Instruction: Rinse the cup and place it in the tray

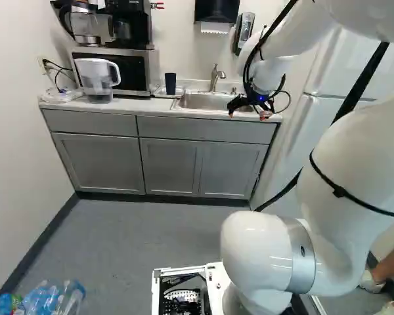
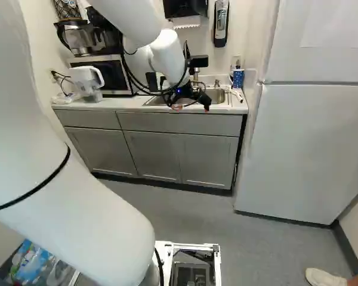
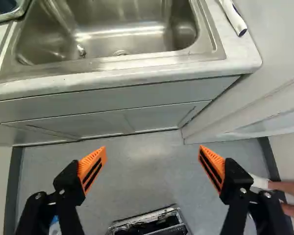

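Right now the pincer [image 1: 247, 114] is wide open, its orange pads [image 3: 92, 169] facing each other well apart with nothing held between them; in the wrist view, cabinet fronts [image 3: 103, 110] and grey floor [image 3: 149, 159] show through the gap. It hangs above the near edge of the sink [image 3: 122, 29], whose steel basin lies ahead of it. The dark cup [image 1: 170, 82] is ahead and to the left of the pincer, upright and apart from it, beside the sink; it appears to stand in the tray [image 3: 13, 17], of which only a corner shows in the wrist view. Farther left of the pincer on the table [image 3: 63, 83] are a microwave [image 1: 144, 72] and, near its front corner, a clear pitcher with a white handle [image 1: 100, 82]. A coffee maker [image 1: 84, 23] sits on top of the microwave. Beyond the pincer, the faucet [image 1: 215, 77] rises behind the basin. To the pincer's right, a white object with a dark end [image 3: 234, 18] lies beside the sink, and a blue patterned container [image 2: 238, 78] stands farther back. The refrigerator [image 2: 307, 143] is off to the pincer's right.
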You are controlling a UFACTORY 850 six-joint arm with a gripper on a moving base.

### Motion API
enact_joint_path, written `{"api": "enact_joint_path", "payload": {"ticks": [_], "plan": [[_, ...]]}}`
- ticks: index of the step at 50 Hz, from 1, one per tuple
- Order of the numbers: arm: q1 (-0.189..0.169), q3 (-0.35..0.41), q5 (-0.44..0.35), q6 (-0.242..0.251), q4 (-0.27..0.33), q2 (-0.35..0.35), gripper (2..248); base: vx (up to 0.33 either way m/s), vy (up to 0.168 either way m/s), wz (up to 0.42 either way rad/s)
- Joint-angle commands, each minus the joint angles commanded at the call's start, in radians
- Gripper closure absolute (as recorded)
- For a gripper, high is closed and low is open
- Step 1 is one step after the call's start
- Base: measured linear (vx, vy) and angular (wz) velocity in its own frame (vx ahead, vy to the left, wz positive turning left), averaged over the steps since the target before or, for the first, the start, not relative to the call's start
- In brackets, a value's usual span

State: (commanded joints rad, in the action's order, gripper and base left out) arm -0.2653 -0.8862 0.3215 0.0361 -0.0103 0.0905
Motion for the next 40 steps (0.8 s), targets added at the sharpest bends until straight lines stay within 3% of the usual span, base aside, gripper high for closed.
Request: {"api": "enact_joint_path", "payload": {"ticks": [40], "plan": [[0.068,0.206,-0.307,-0.009,0.003,0.049,3,0.0,0.0,0.0]]}}
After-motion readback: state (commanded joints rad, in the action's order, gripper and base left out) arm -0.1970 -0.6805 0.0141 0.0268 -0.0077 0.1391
